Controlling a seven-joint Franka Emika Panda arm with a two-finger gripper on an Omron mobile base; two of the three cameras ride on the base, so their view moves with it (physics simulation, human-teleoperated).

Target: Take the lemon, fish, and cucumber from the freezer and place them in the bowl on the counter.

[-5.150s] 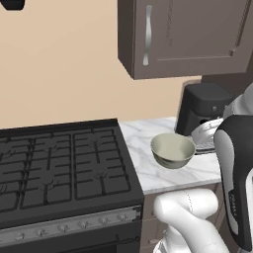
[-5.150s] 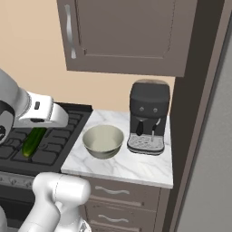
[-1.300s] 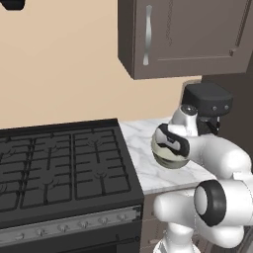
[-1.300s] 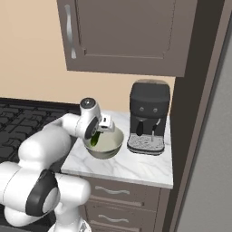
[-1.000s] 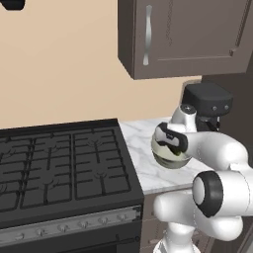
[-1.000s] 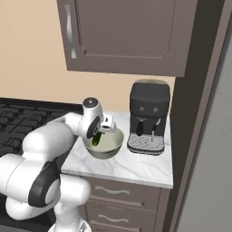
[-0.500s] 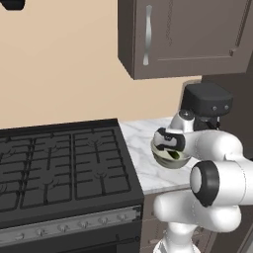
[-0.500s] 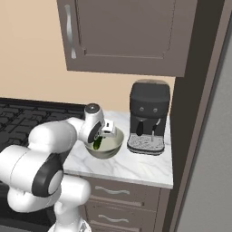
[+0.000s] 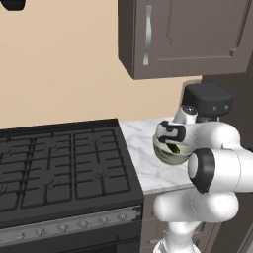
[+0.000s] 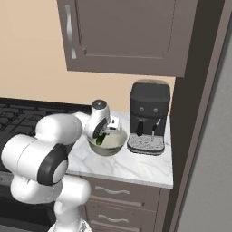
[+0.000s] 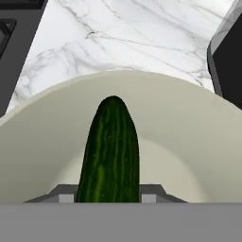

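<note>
My gripper [image 11: 108, 194] is shut on the dark green cucumber [image 11: 112, 151], which points away from the hand into the pale olive-beige bowl [image 11: 189, 142]. From the left base view the gripper [image 9: 173, 143] hangs just over the bowl [image 9: 168, 157] with the cucumber [image 9: 174, 148] dipping inside the rim. The right base view gives the same: gripper [image 10: 102, 135], cucumber [image 10: 100, 140], bowl [image 10: 111, 145] on the marble counter [image 10: 131, 167]. Lemon and fish are out of view. The freezer's grey side [image 10: 213, 181] stands at the far right.
A black coffee machine [image 10: 148, 118] stands right beside the bowl, toward the freezer. The black gas stove [image 9: 59, 163] lies on the bowl's other side. A brown wall cupboard [image 9: 188, 34] hangs above the counter [image 9: 141, 148].
Over the last second the hand has risen slightly, bringing the cucumber higher in the bowl. Five seconds ago it carried the cucumber away from the bowl.
</note>
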